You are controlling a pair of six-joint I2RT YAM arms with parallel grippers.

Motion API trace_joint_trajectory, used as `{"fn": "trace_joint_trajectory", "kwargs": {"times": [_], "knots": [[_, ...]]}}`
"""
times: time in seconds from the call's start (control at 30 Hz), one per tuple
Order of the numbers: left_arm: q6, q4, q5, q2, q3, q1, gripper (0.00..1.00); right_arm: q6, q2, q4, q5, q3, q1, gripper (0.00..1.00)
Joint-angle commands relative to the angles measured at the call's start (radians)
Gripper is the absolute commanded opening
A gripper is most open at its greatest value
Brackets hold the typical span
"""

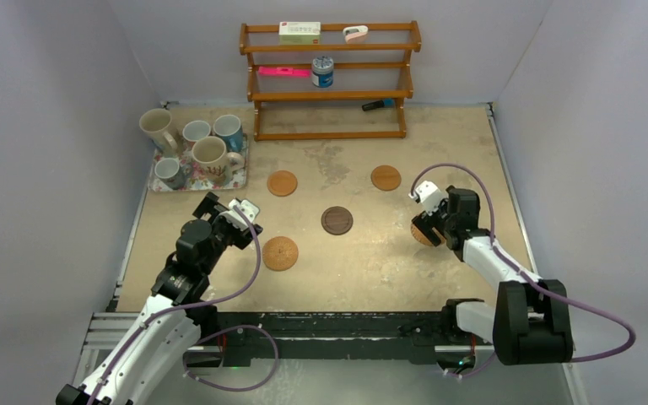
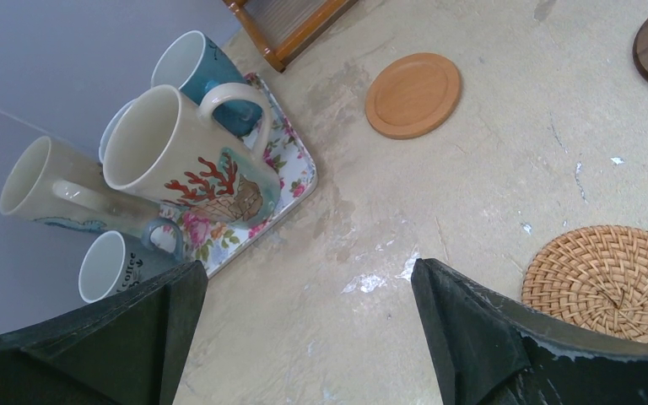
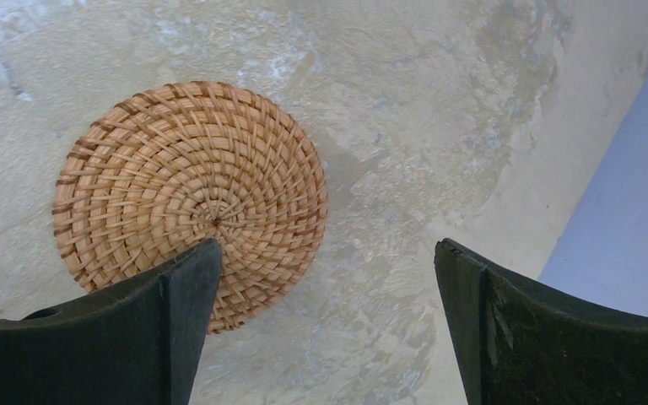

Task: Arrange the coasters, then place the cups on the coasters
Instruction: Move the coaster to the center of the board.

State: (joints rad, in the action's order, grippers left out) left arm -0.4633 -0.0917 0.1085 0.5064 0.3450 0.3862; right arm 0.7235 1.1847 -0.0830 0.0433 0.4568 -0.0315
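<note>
Right tool [image 3: 327, 246], agape and empty, over woven coaster [image 3: 190, 186] partly hidden from above.

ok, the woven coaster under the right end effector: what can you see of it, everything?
The woven coaster is a round disc of tan-orange, rattan-like strands coiled out from a centre point, with some darker strands toward the rim. It looks intact and lies flat on the table, on its right side. The right end effector hangs over it with jaws open and covers its near edge in the wrist view. I cannot tell whether they touch. Nothing rests on top of it.
</note>
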Motion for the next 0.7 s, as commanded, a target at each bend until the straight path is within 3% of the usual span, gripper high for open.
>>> {"fn": "trace_joint_trajectory", "kwargs": {"times": [0.0,0.2,0.67], "knots": [[0.011,0.033,-0.001,0.001,-0.008,-0.006,1.0,0.081,-0.054,0.124,-0.139,-0.037,0.0,0.99],[0.012,0.035,0.003,0.004,-0.009,-0.007,1.0,0.139,-0.156,0.217,-0.21,-0.061,-0.032,0.99],[0.011,0.036,0.005,0.009,-0.011,-0.006,1.0,0.077,-0.109,0.223,-0.259,-0.048,-0.254,0.99]]}}
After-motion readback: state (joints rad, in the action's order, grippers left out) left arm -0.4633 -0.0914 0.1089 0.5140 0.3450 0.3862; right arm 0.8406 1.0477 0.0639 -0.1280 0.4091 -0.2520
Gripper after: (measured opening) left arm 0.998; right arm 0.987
